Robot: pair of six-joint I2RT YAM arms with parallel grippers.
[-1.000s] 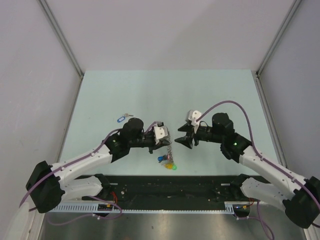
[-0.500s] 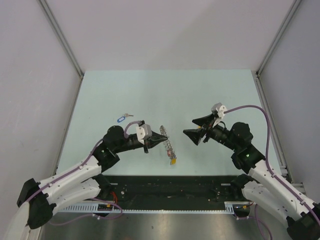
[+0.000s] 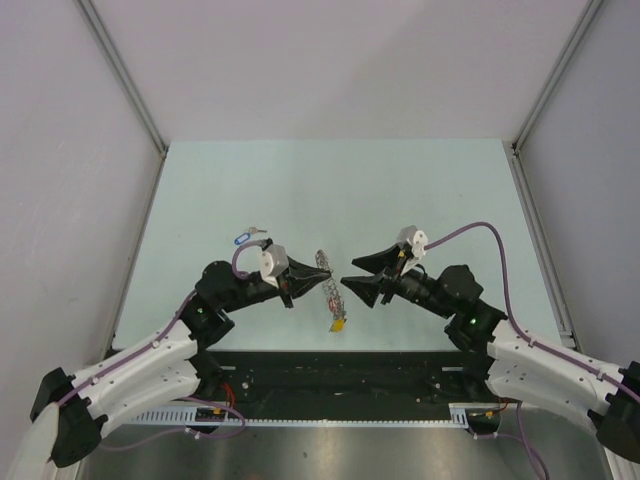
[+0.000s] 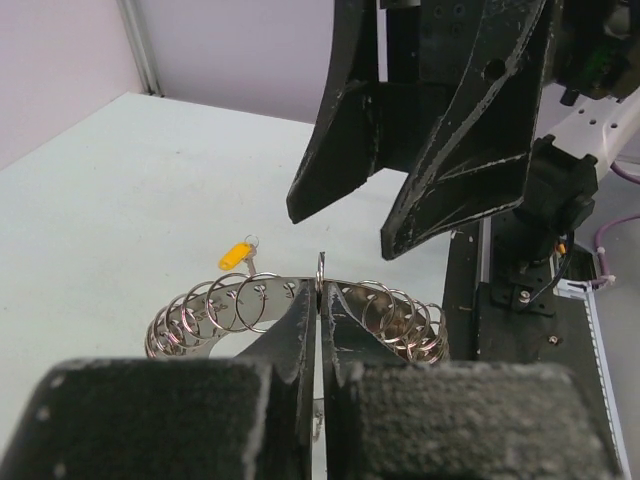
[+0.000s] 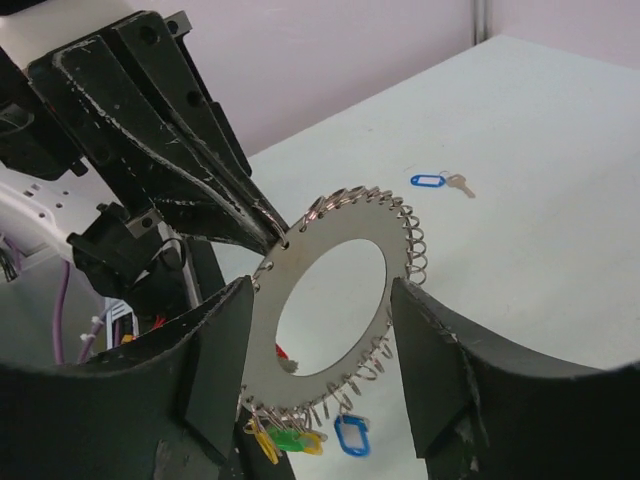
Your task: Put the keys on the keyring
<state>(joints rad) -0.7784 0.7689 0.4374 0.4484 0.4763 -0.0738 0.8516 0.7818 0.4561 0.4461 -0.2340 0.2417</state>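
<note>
The left gripper [image 3: 300, 277] is clenched on the keyring [image 3: 333, 288], pinching its near-left rim and holding it upright above the pale green table [image 3: 450, 190], a little near of centre. The right gripper [image 3: 352, 276] faces it from the right with its jaws released and wide apart. In the right wrist view the ring sits framed between the two fingers [image 5: 215, 370], not touching either.

The step in hand looks like a second grip on the ring, to steady it or take it over. To do that well, the right fingers should close flat on the bare plate of the rim opposite the left grip, clear of the little split rings, which would slip or bend under the pads. The left gripper should let go only once that hold is firm.

The keyring is a flat grey metal disc with a large round hole. Its edge is pierced all round and fringed with small wire rings. Yellow, green and blue tags [image 5: 350, 435] dangle from its lower side. One key with a blue tag [image 3: 240, 238] lies on the table to the far left, well apart from the ring.
</note>
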